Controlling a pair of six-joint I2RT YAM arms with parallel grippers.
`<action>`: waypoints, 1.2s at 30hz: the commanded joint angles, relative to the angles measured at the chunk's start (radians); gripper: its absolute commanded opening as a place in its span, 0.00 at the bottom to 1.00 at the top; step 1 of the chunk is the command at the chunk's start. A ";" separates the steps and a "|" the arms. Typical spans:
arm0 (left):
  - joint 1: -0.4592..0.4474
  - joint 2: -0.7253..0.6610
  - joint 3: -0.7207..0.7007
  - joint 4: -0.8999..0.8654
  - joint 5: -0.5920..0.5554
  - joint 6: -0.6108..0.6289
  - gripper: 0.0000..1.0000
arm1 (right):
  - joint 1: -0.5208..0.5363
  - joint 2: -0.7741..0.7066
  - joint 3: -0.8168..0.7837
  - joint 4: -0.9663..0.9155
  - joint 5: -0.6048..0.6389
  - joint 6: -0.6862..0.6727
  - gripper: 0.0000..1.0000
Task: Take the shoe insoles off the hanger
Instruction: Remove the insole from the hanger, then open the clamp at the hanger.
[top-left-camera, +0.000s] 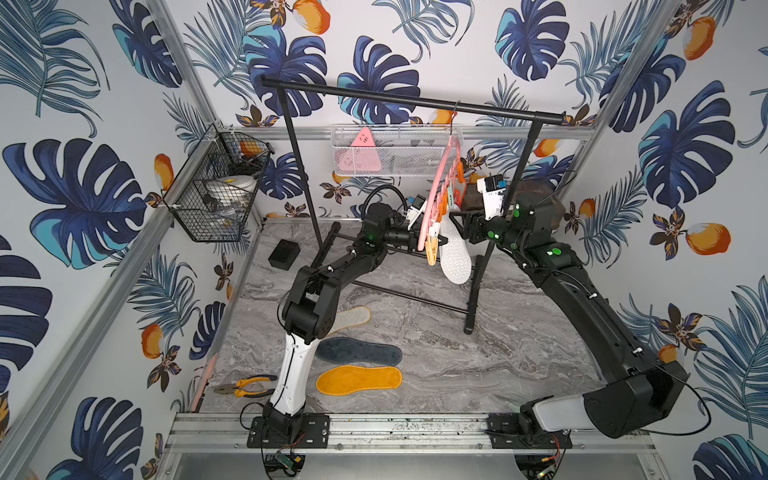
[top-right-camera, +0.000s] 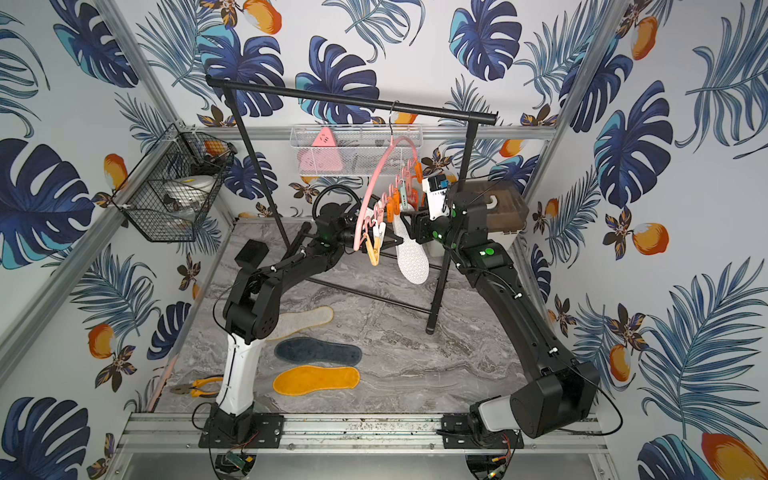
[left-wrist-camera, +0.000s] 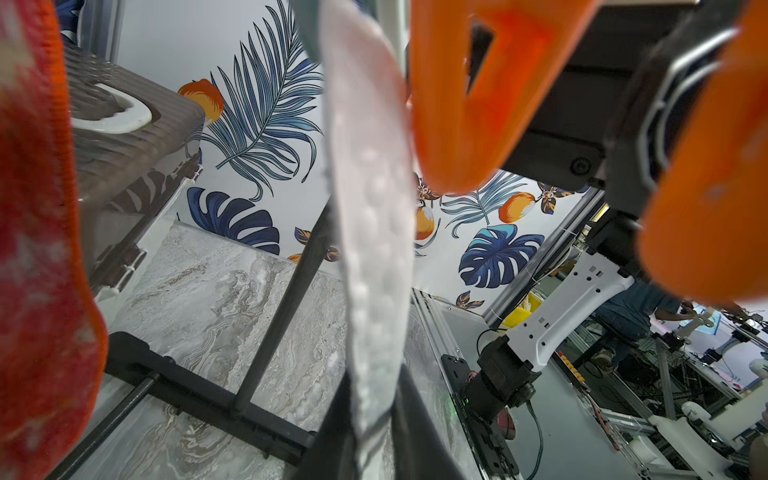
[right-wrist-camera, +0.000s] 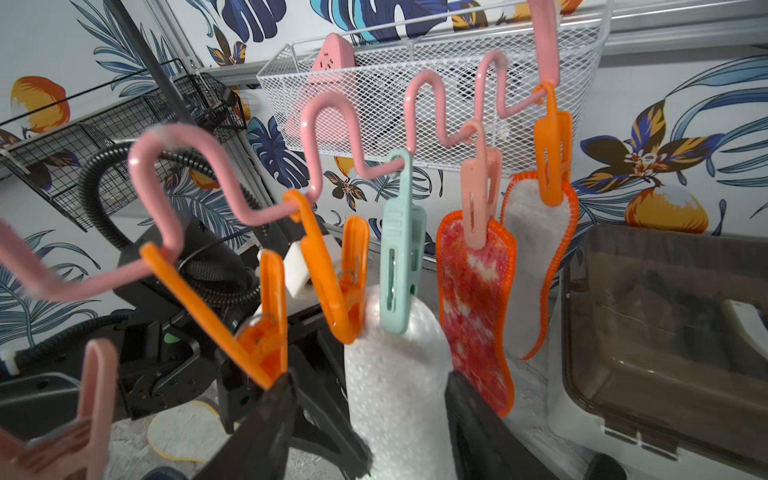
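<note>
Six insoles are showing in all, three lying on the marble table (top-left-camera: 498, 353) and three hanging from the one pink hanger (right-wrist-camera: 547, 41), whose hook is sitting on the black rail (top-left-camera: 411, 102). At the left in both top views, the cream insole (top-left-camera: 353, 316), the dark navy insole (top-left-camera: 359, 351) and the orange insole (top-left-camera: 359, 379) are lying flat in a row near the left arm's base, well apart from both grippers, with the arm's elbow covering part of the cream one. Further right, the left gripper (top-left-camera: 442, 242) is reaching in from the left of the hanger, and its wrist view shows its two dark fingers (left-wrist-camera: 419, 436) pinching the pale grey insole (right-wrist-camera: 395, 395) between them. That insole is dangling from a mint clip (right-wrist-camera: 401, 249). The right gripper (right-wrist-camera: 370, 376) is coming at it from the other side, just below the clip. Its jaws are standing apart, one on either side of the insole's width, and whether they are pressing it is not clear. Right of it, two red-orange mesh insoles are hanging untouched: one (right-wrist-camera: 476, 307) from a salmon clip (right-wrist-camera: 480, 195), the other (right-wrist-camera: 534, 249), turning its white back, from an orange clip (right-wrist-camera: 550, 145).
</note>
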 joint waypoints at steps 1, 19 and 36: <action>0.000 -0.004 -0.003 0.047 0.025 -0.013 0.19 | 0.004 0.021 0.025 0.061 0.028 0.030 0.59; 0.004 -0.023 -0.039 0.071 0.058 -0.014 0.19 | 0.057 0.119 0.119 0.030 0.173 0.062 0.56; 0.043 -0.029 -0.057 0.097 0.094 -0.001 0.23 | 0.050 0.154 0.153 0.027 0.058 0.051 0.57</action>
